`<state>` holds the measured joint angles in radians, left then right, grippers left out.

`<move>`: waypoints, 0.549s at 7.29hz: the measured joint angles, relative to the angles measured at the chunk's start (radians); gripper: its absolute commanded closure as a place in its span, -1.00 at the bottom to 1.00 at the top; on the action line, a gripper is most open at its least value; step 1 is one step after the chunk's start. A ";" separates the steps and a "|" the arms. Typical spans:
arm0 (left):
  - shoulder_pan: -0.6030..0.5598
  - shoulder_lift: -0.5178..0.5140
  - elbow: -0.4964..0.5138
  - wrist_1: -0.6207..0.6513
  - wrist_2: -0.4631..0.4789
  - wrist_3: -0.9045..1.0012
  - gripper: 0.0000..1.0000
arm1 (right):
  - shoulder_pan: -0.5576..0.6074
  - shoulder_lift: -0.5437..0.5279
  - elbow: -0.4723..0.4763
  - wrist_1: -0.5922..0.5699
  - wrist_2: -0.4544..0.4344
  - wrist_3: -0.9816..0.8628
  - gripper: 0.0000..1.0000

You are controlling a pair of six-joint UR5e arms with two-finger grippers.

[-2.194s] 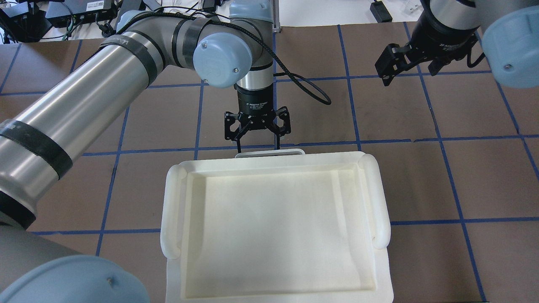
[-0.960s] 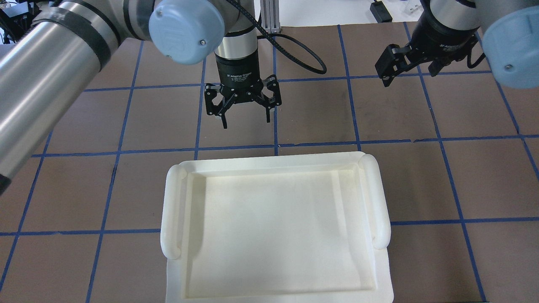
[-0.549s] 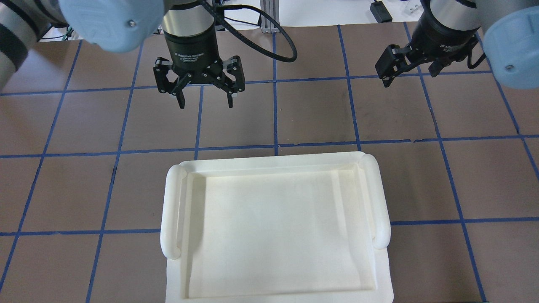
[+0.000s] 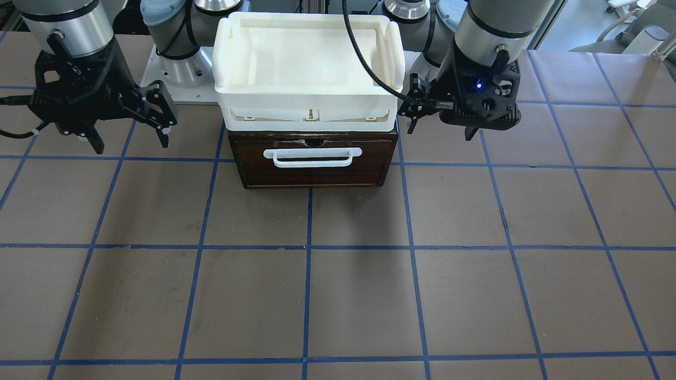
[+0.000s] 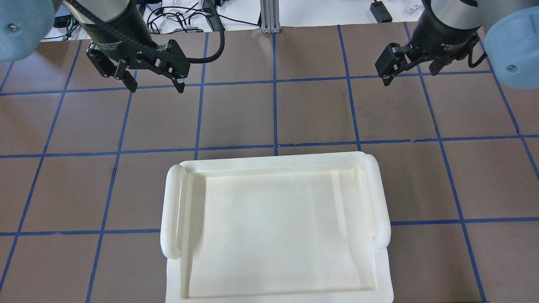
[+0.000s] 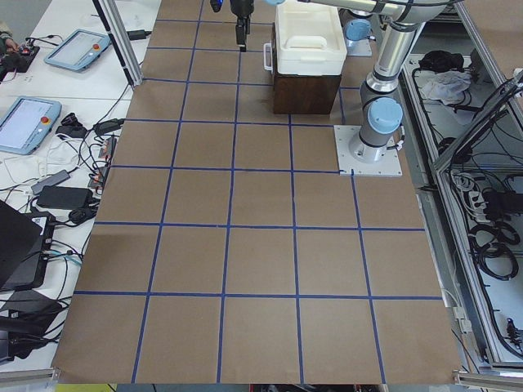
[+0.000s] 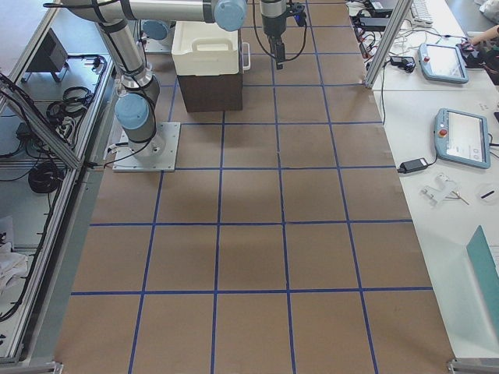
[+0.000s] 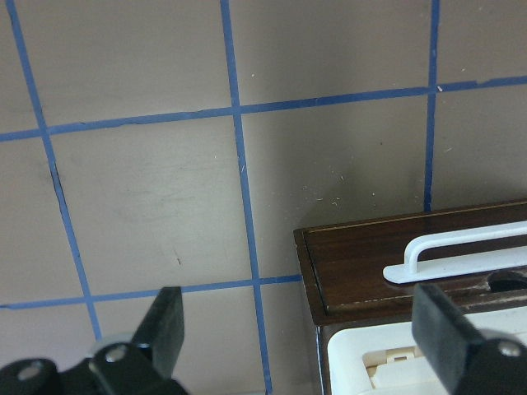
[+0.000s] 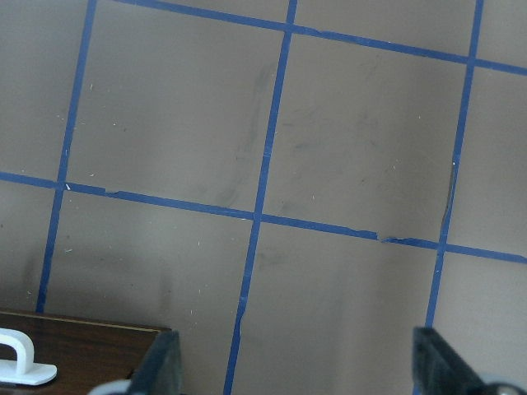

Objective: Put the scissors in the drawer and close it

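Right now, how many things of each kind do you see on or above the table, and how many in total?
White foam tray: 1
Dark brown wooden drawer with a white bar handle: 1
Black two-finger claws: 2 (left claw, right claw)
Scissors: 0 in view
Total: 4

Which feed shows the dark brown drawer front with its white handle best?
Exterior front-facing: the dark brown drawer front and white bar handle show whole. Wrist views catch corners; overhead hides it under the white foam tray; side views show it tiny.
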<state>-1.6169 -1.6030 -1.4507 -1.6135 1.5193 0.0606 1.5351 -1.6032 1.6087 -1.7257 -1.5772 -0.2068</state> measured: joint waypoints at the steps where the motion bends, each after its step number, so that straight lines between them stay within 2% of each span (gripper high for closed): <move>1: 0.008 0.037 -0.061 0.100 -0.008 0.005 -1.00 | 0.001 -0.005 0.000 0.008 0.001 0.030 -1.00; 2: 0.012 0.072 -0.115 0.164 -0.003 0.006 -1.00 | 0.002 -0.010 0.000 0.015 0.001 0.065 -1.00; 4: 0.014 0.112 -0.142 0.144 0.024 -0.008 -1.00 | 0.002 -0.013 0.000 0.022 0.000 0.085 -1.00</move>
<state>-1.6032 -1.4906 -1.5924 -1.4698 1.5432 0.0524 1.5372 -1.6167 1.6091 -1.7041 -1.5768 -0.1219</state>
